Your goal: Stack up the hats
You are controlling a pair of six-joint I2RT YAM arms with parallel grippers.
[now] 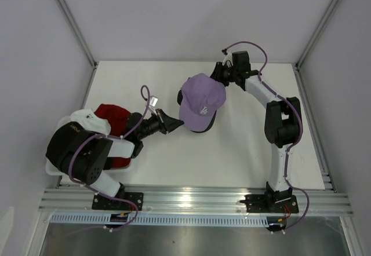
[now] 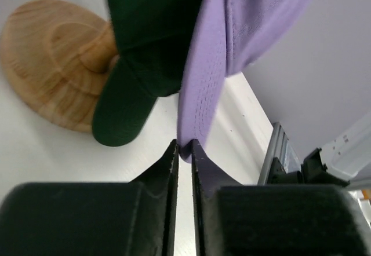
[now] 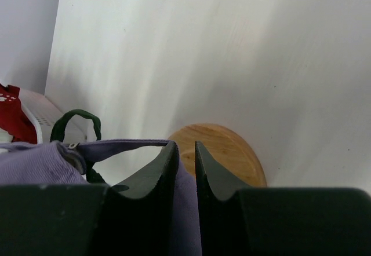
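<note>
The lavender cap (image 1: 202,102) hangs above the wooden stand (image 2: 52,59) at the middle of the counter (image 1: 249,152). The left end effector (image 2: 184,150) pinches its 8 o'clock edge and the right end effector (image 3: 186,152) clamps it at 1 o'clock. An uneven release could drag it askew.

From above, the wooden stand (image 2: 52,65) is wholly hidden under the lavender cap (image 1: 202,102), which also covers all but a dark edge of the green cap (image 2: 151,36). The left arm (image 1: 81,152) hides most of the white basket (image 1: 53,171) and part of the red cap (image 1: 113,116). The left wrist view cuts both caps' crowns off at its top edge
</note>
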